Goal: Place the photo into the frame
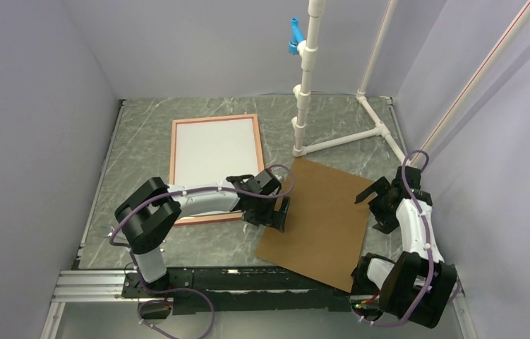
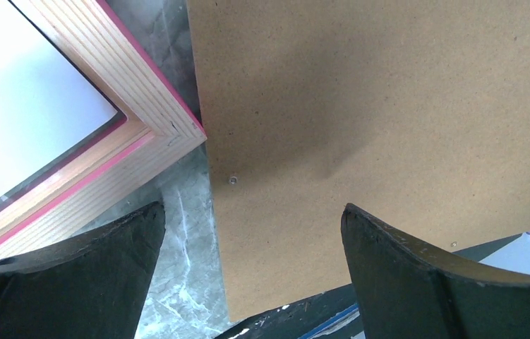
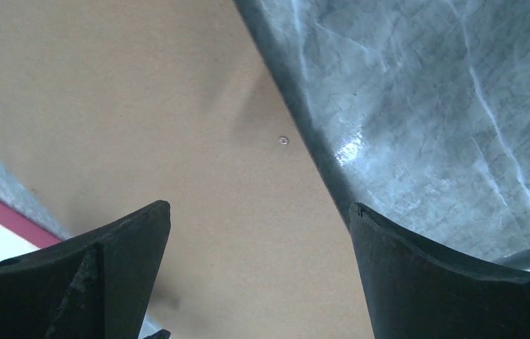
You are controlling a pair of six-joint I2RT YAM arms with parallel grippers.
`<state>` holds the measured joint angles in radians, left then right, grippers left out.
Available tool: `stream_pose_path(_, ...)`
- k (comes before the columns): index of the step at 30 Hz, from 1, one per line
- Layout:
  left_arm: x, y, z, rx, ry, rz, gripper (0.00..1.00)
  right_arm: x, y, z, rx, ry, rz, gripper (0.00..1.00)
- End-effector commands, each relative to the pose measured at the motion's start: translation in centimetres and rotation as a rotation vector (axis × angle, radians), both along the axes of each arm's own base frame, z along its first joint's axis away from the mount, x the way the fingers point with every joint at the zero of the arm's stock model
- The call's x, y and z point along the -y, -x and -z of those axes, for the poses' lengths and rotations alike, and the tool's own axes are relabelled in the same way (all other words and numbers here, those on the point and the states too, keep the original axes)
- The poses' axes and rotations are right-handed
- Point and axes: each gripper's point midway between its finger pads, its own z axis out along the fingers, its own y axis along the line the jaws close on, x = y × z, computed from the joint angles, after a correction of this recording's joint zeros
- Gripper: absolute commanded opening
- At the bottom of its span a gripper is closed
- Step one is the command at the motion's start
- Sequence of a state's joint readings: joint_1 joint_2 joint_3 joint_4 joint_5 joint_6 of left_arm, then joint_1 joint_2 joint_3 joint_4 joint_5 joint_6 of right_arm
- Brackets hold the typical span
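The frame [image 1: 216,119], with its salmon border, lies flat at the left middle of the table. A white sheet [image 1: 212,152] fills it, apparently the photo with its plain back up; no print shows. A brown backing board [image 1: 322,219] lies askew to its right. My left gripper [image 1: 281,210] hovers open over the board's left edge beside the frame's near right corner [image 2: 135,120], nothing between its fingers [image 2: 253,212]. My right gripper [image 1: 375,210] stands open over the board's right edge [image 3: 142,106], holding nothing [image 3: 260,208].
A white pipe stand [image 1: 304,106] with a blue clip [image 1: 294,35] rises at the back, its feet spreading toward the right wall. Grey walls close three sides. A metal rail [image 1: 92,286] runs along the near edge. Marbled tabletop [image 3: 445,106] shows right of the board.
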<state>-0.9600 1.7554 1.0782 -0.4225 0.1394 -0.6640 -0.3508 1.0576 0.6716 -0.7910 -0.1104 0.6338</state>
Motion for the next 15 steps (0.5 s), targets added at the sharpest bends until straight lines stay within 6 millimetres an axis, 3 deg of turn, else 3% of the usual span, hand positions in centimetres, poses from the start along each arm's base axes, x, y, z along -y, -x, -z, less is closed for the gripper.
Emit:
stream_pose_path(1,-0.5,-0.2,1.7,-0.018,-0.06,-0.038,0.99,-1.1,0.9,3.1,-0.051,-0.082,0.038,1.0)
stream_pose_path(6,-0.7,0.0,2.7,-0.049,-0.041,-0.057,0.99,-1.8,2.2,6.1,-0.122,-0.129,0.052,1.0)
stream_pose_path(15,1.0,0.9,3.4,-0.132,0.113,-0.042,0.99,-4.9,2.0,6.8,-0.053,-0.278,-0.061,1.0)
